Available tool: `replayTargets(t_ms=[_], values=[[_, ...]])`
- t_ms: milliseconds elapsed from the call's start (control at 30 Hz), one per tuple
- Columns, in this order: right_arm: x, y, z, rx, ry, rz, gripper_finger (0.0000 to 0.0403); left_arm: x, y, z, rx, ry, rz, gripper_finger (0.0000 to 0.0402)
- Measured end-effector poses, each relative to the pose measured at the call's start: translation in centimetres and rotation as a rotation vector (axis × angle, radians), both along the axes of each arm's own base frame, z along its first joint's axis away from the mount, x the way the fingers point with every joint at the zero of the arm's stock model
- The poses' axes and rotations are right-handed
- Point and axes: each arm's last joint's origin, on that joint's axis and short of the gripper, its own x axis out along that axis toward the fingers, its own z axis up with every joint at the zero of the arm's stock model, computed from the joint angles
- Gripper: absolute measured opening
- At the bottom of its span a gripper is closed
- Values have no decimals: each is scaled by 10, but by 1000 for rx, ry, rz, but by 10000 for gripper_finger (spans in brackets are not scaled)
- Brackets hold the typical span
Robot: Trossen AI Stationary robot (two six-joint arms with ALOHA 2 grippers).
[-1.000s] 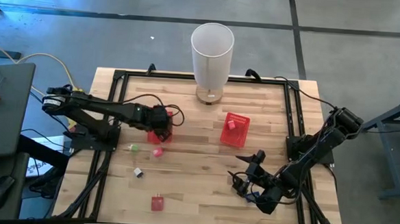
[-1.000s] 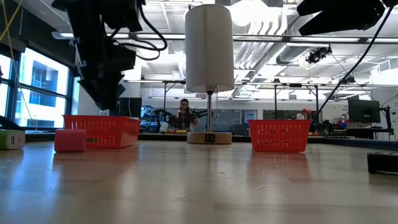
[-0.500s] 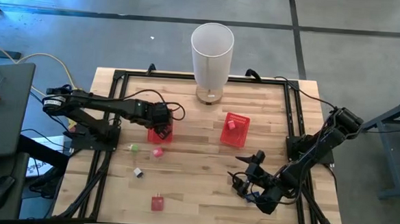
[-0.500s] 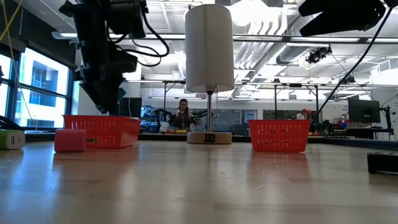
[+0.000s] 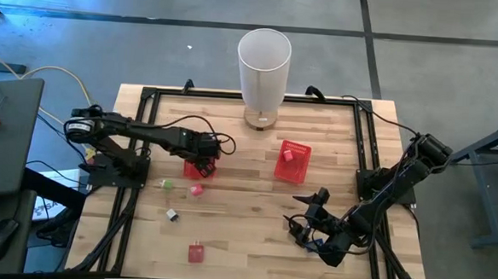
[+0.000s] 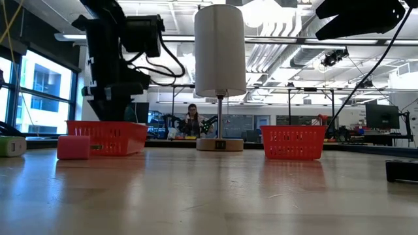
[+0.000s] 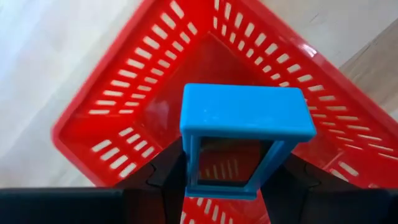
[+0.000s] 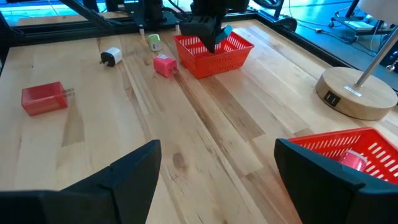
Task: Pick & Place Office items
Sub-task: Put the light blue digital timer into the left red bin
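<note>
- Left end effector (image 5: 203, 161): has come down a little since the earlier frame, now above the left red basket (image 7: 124, 106); fingers pinch a blue rectangular frame-like item (image 7: 245, 134) over the basket's interior.
- Right end effector (image 5: 306, 230): waits well above the counter (image 5: 254, 208) near the right front; fingers spread, holding nothing.
- Loose on the counter: pink block (image 5: 196, 189), green piece (image 5: 166, 184), white-and-black plug (image 5: 172, 214), red block (image 5: 195, 253).

Blue frame-shaped item (image 7: 247, 134) over red mesh basket (image 7: 127, 112) with slotted walls. Tabletop (image 5: 244, 233): pale wood planks, black edge frame. Beside that basket: pink block (image 5: 196, 189), green piece (image 5: 166, 184), white-and-black plug (image 5: 171, 214). Red block (image 5: 195, 253) farther off. White cylinder (image 5: 263, 68) behind.
</note>
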Motion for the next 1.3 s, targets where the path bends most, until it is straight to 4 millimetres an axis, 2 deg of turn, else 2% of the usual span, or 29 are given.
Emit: replayTargets(t_ms=[367,1300], values=[[0,0,0,0,0,0,301,1,8,-6,-14,13,61,165],[0,0,0,1,3,3,301,1,8,-6,-7,24,26,168]])
